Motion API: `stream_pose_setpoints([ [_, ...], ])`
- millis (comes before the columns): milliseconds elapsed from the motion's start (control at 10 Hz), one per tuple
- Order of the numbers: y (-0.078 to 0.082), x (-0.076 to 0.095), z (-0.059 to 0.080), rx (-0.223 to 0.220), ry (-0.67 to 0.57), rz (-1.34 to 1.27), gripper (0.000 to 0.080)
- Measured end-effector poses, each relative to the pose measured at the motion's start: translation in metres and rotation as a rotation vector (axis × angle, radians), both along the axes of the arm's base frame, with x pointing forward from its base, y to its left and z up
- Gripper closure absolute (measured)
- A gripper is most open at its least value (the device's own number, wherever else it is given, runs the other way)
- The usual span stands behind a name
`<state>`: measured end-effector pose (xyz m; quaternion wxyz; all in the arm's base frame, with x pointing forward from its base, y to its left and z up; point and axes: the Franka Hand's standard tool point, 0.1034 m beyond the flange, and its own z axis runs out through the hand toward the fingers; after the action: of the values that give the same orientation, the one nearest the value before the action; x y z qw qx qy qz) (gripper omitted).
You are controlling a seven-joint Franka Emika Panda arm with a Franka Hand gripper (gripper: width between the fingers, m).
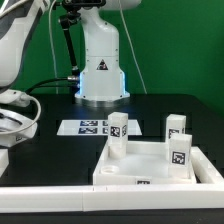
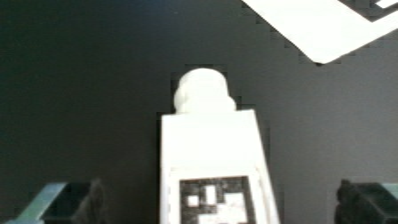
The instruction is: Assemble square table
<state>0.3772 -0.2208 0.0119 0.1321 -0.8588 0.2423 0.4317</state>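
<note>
Square table panel point(image 1: 150, 172) sits nearest me in the exterior view: smooth white plastic with a raised rim, lying flat on the black table point(image 1: 60, 148). I count three short white leg posts standing on it, each tagged: one point(image 1: 181, 155) at its near right corner, one point(image 1: 118, 130) and another point(image 1: 176, 126) farther back. Beyond lies the marker board point(image 1: 88, 127), then the robot base point(image 1: 102, 65). On my wrist view, a blocky tagged leg post point(image 2: 214, 150) with a rounded tip lies centred between the wide-open fingers point(image 2: 71, 203), untouched; gripper point(image 2: 219, 205) holds nothing.
</note>
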Motion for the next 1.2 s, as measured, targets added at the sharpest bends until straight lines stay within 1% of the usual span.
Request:
stream_pose_setpoints([
  [100,0.0,-0.001,0.0,0.0,0.001,-0.001,0.0242],
  [200,0.0,-0.001,0.0,0.0,0.002,-0.001,0.0242],
  [300,0.0,-0.001,0.0,0.0,0.002,-0.001,0.0443],
  [400,0.0,-0.001,0.0,0.0,0.002,-0.002,0.0515],
  [900,0.0,-0.001,0.0,0.0,0.002,-0.002,0.0514],
  [1000,0.003,0.004,0.003,-0.006,0.006,0.0,0.0514],
  [1100,0.016,0.019,0.021,-0.011,-0.014,0.037,0.0514],
  [1200,0.03,0.034,0.043,0.001,-0.043,0.06,0.0512],
])
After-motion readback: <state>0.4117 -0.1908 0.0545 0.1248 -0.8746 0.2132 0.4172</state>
